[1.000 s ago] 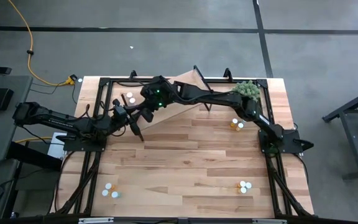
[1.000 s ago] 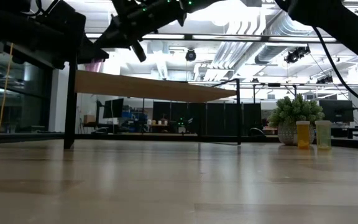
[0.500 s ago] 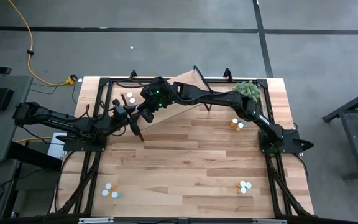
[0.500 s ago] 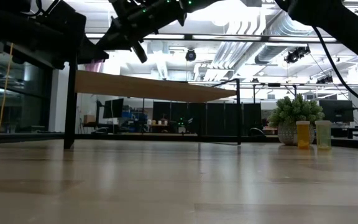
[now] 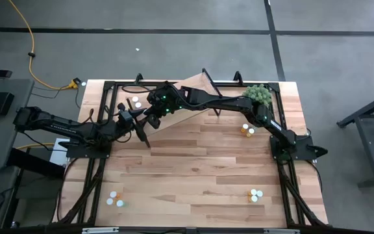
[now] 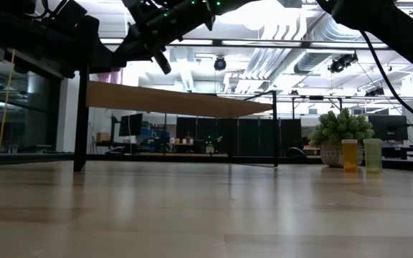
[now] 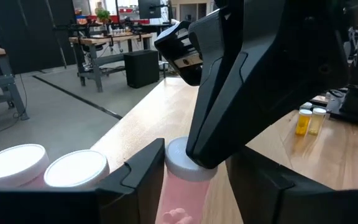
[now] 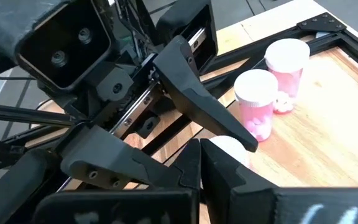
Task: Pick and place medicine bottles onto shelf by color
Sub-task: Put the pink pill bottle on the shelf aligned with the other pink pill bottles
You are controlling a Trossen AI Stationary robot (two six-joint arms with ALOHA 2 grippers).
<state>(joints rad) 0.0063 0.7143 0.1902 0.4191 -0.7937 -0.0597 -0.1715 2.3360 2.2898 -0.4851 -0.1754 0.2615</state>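
Left wrist view shows you a pink bottle (image 7: 182,193) on the shelf (image 7: 135,124), between the parted left claw (image 7: 194,180); the closed right claw (image 7: 201,149) presses its cap.

The left arm reaches in from nine o'clock, its left end effector (image 5: 139,128) with fingers (image 7: 143,167) spread apart. The right arm stretches from three o'clock toward eleven, and its right end effector (image 5: 153,114), fingers pressed together, meets the left one, its fingertips (image 7: 205,146) pointing down between the left's.
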